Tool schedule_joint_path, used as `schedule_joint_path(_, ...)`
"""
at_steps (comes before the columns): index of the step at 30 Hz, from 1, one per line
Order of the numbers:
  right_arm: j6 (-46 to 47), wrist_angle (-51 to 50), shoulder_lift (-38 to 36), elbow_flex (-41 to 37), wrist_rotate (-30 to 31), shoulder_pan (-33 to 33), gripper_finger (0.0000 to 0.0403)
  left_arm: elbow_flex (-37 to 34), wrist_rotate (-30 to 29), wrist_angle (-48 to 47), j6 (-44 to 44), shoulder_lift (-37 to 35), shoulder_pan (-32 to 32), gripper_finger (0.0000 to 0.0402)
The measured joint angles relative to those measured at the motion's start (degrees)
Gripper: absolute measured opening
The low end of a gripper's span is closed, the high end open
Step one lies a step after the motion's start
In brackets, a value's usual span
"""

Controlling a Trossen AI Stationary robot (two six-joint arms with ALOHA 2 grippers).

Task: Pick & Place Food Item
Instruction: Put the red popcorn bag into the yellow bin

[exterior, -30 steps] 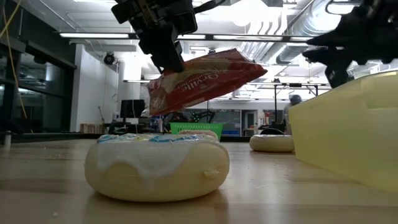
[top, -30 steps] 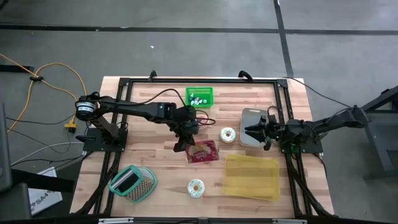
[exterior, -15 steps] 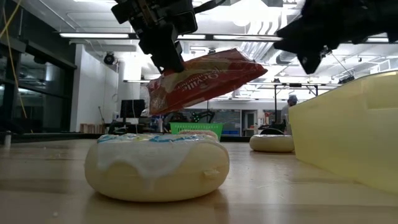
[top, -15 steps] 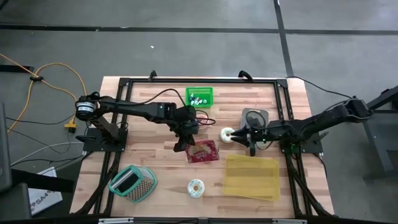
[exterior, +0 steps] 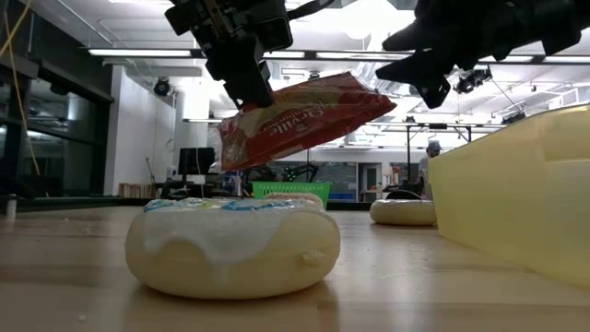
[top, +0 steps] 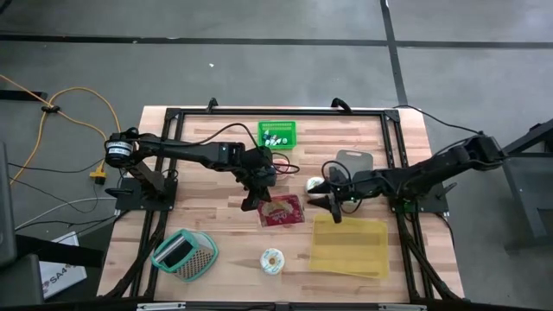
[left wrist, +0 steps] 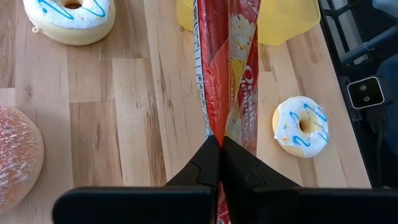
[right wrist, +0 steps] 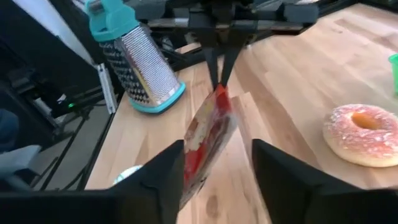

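Left gripper [left wrist: 219, 146] pinches the red snack bag [left wrist: 227, 68] above the table [left wrist: 143, 124].

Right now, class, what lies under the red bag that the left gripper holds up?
Bare table lies under the red bag, which hangs clear in the left gripper. Two iced donuts sit beside it, not beneath. The strip straight under the bag is hidden from above.

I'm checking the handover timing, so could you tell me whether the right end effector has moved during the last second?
Yes. In the high view the right end effector has travelled leftward from over the grey board at the table's right, toward the red packet.
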Motion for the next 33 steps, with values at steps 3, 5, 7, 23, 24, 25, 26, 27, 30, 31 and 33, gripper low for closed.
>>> schedule_joint_path(3, 1.8, 0.0, 1.3, 0.1, -0.2, 0.0, 0.0209, 0.0, 0.0, 0.0, 0.0, 0.0, 0.0, 0.0001)
schedule_joint_path(5, 3.2, 0.0, 2.1, 0.1, -0.1, 0.0, 0.0223, 0.0, 0.0, 0.0, 0.0, 0.0, 0.0, 0.0001)
schedule_joint_path(7, 4.5, 0.5, 3.4, 0.1, -0.1, 0.0, 0.0232, 0.0, 0.0, 0.0, 0.0, 0.0, 0.0, 0.0001)
schedule_joint_path(23, 5.0, 11.2, 11.7, 0.1, -2.5, 0.0, 0.0238, 0.0, 0.0, 4.1, 0.0, 0.0, 0.0, 0.0001)
schedule_joint_path(24, 5.0, 11.3, 11.8, 0.1, -2.6, 0.0, 0.0238, 0.0, 0.0, 4.5, 0.0, 0.0, 0.0, 0.0001)
schedule_joint_path(25, 5.0, 11.6, 11.8, 0.1, -2.7, 0.0, 0.0238, 0.0, 0.0, 4.8, 0.0, 0.0, 0.0, 0.0001)
schedule_joint_path(26, 5.0, 11.9, 11.8, 0.1, -2.8, 0.0, 0.0238, 0.0, 0.0, 5.0, 0.0, 0.0, 0.0, 0.0001)
schedule_joint_path(27, 5.0, 12.0, 11.8, 0.1, -2.9, 0.0, 0.0238, 0.0, 0.0, 5.1, 0.0, 0.0, 0.0, 0.0001)
schedule_joint_path(30, 5.0, 12.0, 11.8, 0.1, -2.9, 0.0, 0.0237, 0.0, 0.0, 4.9, 0.0, 0.0, 0.0, 0.0001)
schedule_joint_path(31, 5.0, 12.1, 11.8, 0.1, -2.9, 0.0, 0.0235, 0.0, 0.0, 5.0, 0.0, 0.0, 0.0, 0.0001)
schedule_joint_path(33, 5.0, 12.1, 11.8, 0.1, -2.9, 0.0, 0.0225, 0.0, 0.0, 4.9, 0.0, 0.1, 0.0, 0.0001)
